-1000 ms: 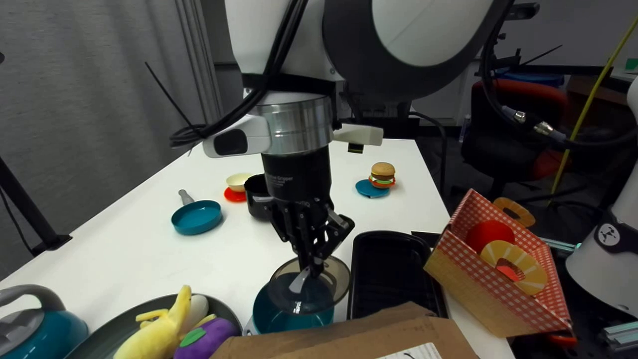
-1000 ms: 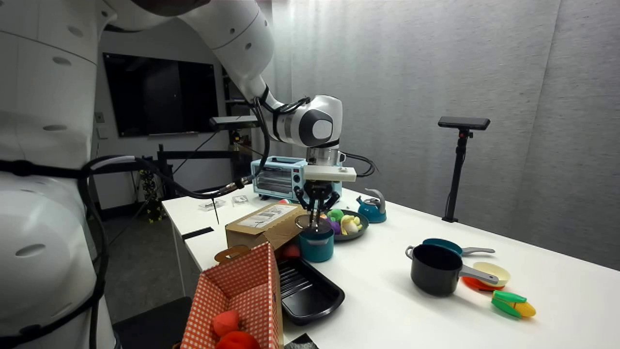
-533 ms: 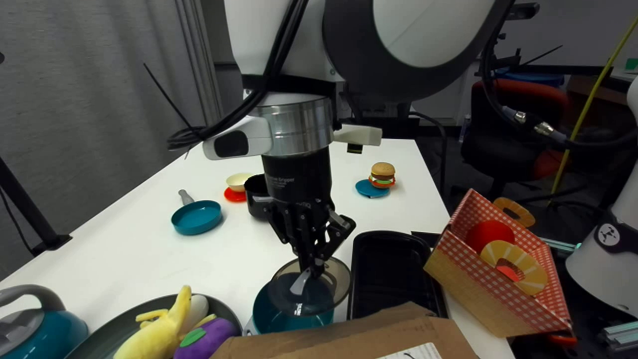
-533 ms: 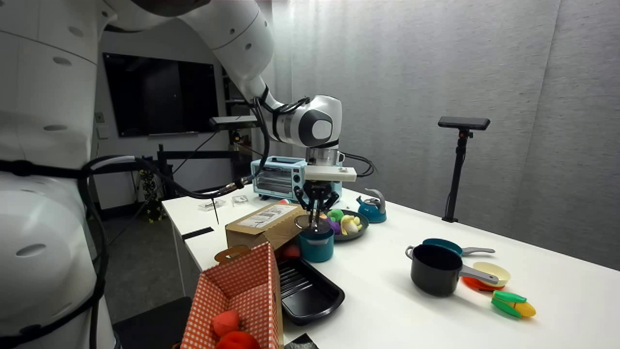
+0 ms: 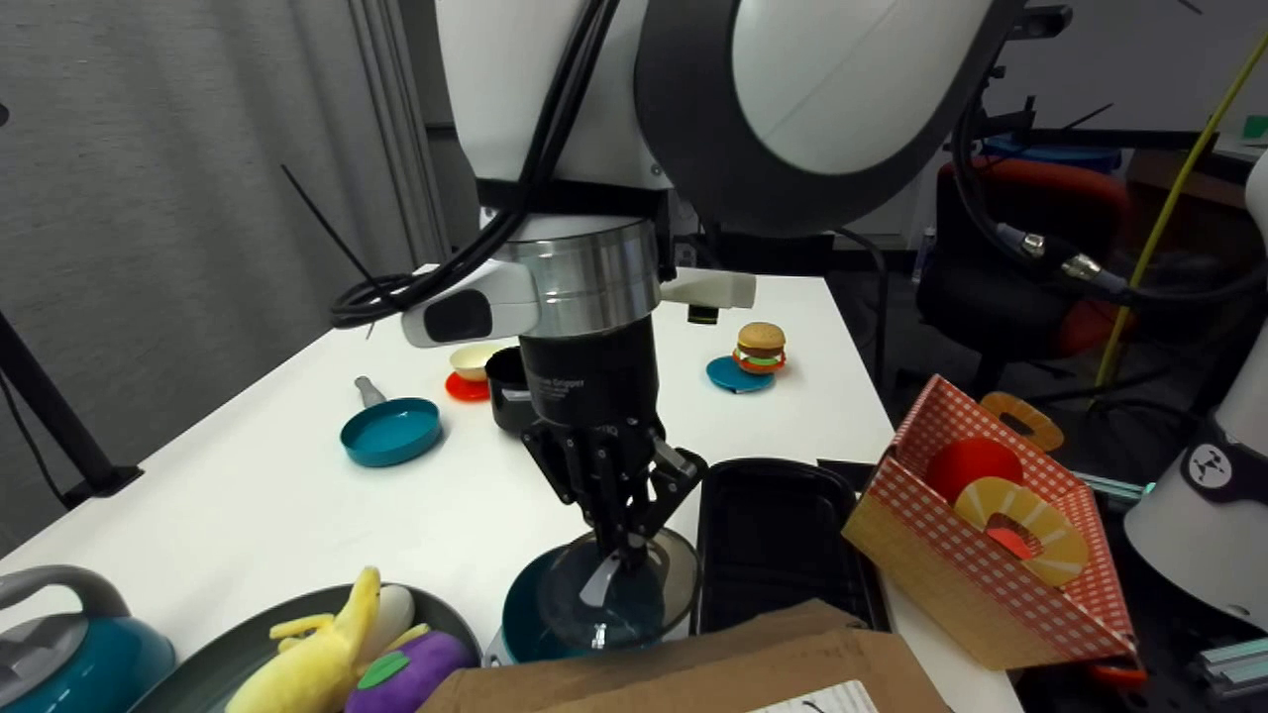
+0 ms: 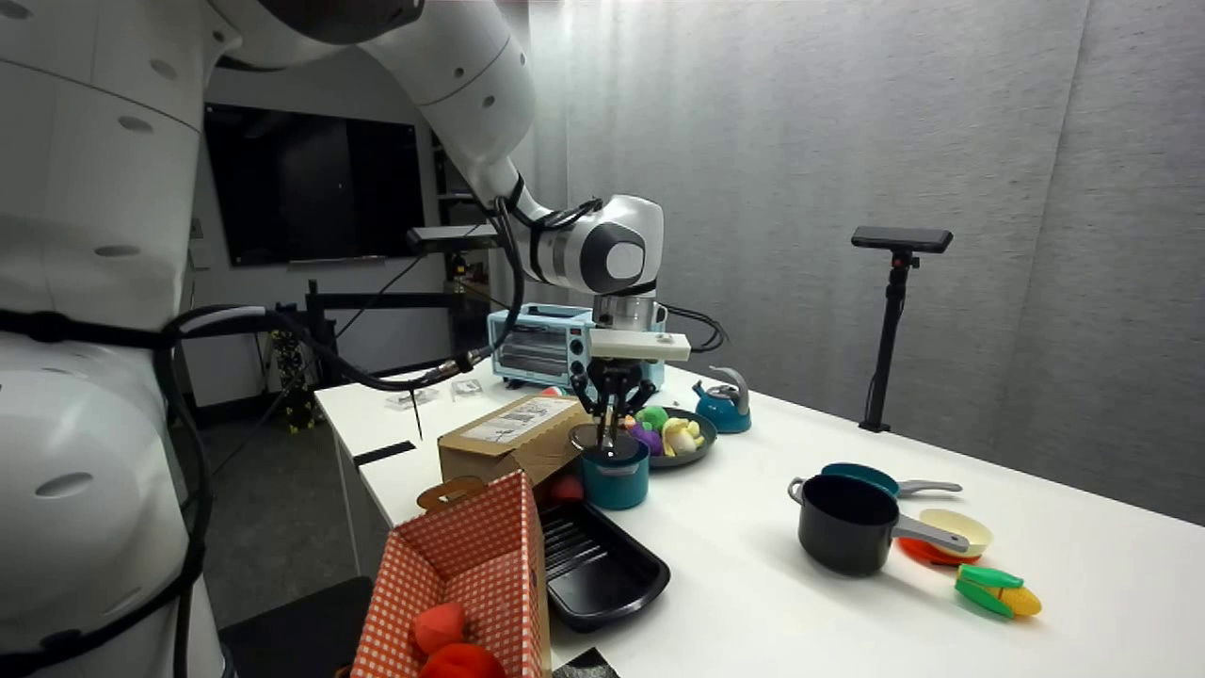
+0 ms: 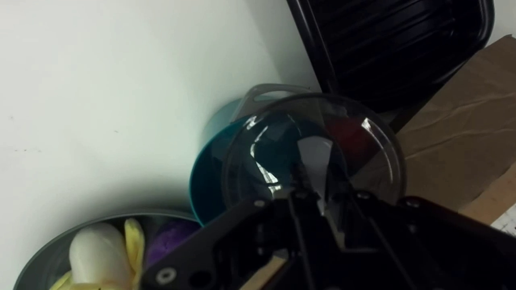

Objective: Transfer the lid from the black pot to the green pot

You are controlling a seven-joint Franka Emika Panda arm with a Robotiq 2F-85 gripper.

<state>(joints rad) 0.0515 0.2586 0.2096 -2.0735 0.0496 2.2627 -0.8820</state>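
In an exterior view, left to right: creased cardboard box (image 6: 513, 443), round glassy lid (image 6: 589, 439), middle pinched between 2 jaws of the gripper (image 6: 608, 441), off-centre over cylindrical green pot (image 6: 617, 485); squat black pot (image 6: 843, 541) well apart.

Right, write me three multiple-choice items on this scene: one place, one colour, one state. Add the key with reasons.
1. Where is the eggplant?
A. In the black tray
B. In the grey pan
C. In the black pot

2. The kettle is mainly:
A. Teal
B. Red
C. Yellow

3. How is the lid?
A. Flat on the table
B. Seated on the black pot
C. Held by the fingers

Key:
1 B: the wrist view shows its purple within the pan's rim.
2 A: its body shows blue-green in both exterior views.
3 C: in the wrist view they close on its knob, the lid overlapping the green pot.
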